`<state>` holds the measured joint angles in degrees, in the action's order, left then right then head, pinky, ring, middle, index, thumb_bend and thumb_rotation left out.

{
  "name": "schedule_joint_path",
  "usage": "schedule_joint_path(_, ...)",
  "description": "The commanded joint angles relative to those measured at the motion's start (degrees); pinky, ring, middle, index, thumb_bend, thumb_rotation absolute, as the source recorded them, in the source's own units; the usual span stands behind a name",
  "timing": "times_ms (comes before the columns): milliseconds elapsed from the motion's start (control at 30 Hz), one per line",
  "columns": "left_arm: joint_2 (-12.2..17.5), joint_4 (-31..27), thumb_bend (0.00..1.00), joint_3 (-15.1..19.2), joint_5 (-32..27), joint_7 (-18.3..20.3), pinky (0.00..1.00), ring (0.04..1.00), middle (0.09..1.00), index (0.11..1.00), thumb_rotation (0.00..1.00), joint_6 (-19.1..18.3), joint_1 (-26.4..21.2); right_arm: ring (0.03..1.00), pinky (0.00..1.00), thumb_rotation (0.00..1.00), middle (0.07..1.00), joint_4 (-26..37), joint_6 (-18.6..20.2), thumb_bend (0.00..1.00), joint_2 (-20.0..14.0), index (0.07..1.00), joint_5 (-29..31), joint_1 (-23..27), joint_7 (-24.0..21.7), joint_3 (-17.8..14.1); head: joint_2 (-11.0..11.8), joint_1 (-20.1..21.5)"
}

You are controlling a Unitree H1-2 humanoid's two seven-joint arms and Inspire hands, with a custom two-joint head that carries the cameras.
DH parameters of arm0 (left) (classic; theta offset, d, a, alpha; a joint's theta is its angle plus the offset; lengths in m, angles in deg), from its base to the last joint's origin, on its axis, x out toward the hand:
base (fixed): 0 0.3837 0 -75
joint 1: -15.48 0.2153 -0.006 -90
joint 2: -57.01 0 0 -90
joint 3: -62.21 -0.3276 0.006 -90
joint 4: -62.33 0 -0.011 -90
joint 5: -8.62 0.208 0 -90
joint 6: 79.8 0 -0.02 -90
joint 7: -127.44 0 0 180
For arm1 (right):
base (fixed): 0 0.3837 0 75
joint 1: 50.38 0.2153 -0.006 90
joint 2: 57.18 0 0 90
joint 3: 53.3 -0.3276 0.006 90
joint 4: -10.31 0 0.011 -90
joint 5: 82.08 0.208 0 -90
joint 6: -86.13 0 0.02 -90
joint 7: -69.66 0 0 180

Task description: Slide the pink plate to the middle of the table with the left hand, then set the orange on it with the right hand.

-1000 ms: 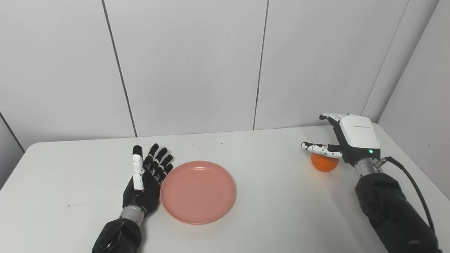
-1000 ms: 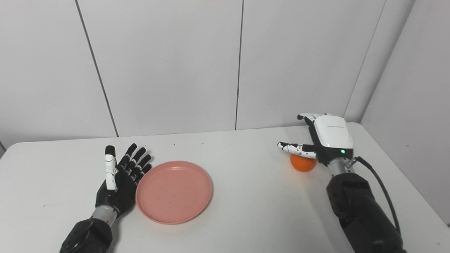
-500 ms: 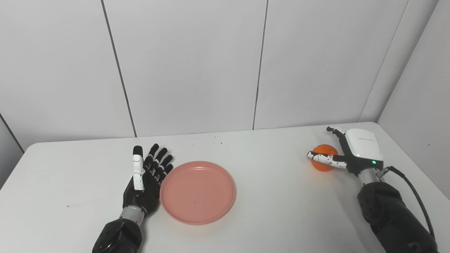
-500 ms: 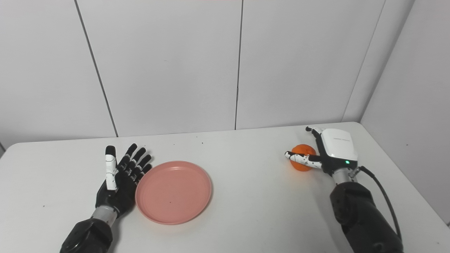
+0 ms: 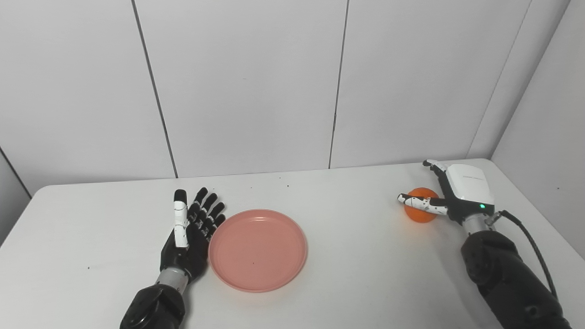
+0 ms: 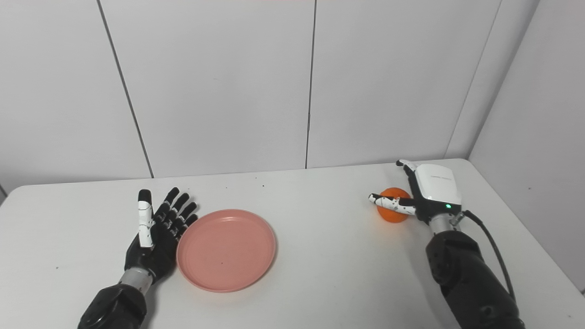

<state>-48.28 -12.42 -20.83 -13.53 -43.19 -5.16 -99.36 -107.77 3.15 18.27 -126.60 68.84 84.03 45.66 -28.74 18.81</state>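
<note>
Left eye view is showing the robot's white-backed right hand (image 5: 450,194) reaching around a small round orange (image 5: 419,211), thumb crossing its front and fingers arching behind it, not visibly clamping yet. Well to the left of the orange, the round pink plastic plate (image 5: 257,249) is lying flat near the middle of the white table (image 5: 356,274), with the black left hand (image 5: 189,233) turned on its side, fingers spread, just beside its left rim. Closing unevenly could be sending the orange rolling left, out of the hand's open side.
</note>
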Motion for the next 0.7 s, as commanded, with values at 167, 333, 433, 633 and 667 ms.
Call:
schedule_joint_path(167,-0.2,-1.3,0.92,0.0,0.3,-1.1,1.0,0.975,1.0,1.0,0.91,-2.0,-0.1,0.757,0.71,0.86,0.791,-1.6,-0.9,0.88,-1.6,0.803,1.6,3.6,-0.3,0.5,-0.8,-0.3)
schedule_joint_path(333,-0.3,-2.3,0.92,-0.1,0.3,-1.7,0.99,0.971,0.996,1.0,0.91,-2.9,0.0,0.747,0.69,0.84,0.789,-4.3,-1.9,0.85,-1.3,0.799,1.9,3.8,0.8,1.8,-1.0,-0.4)
schedule_joint_path(433,-0.3,-2.7,0.92,-0.1,0.3,-1.9,1.0,0.97,0.998,1.0,0.92,-3.3,0.0,0.748,0.69,0.85,0.791,-4.4,-1.0,0.85,-1.4,0.802,2.2,3.8,-0.5,2.4,-1.2,-0.4)
schedule_joint_path(633,0.0,-2.7,0.93,0.0,0.0,-1.6,1.0,0.971,0.999,1.0,0.91,-3.3,0.1,0.672,0.58,0.8,0.734,-4.7,-0.5,0.83,-1.1,0.786,3.5,3.6,-1.8,2.5,-1.5,-0.5)
schedule_joint_path(667,0.0,-2.7,0.93,-0.1,0.1,-1.7,1.0,0.97,0.999,1.0,0.91,-3.5,0.1,0.663,0.56,0.79,0.727,-4.6,-0.4,0.83,-1.2,0.783,3.9,3.5,-2.1,2.5,-1.7,-0.6)
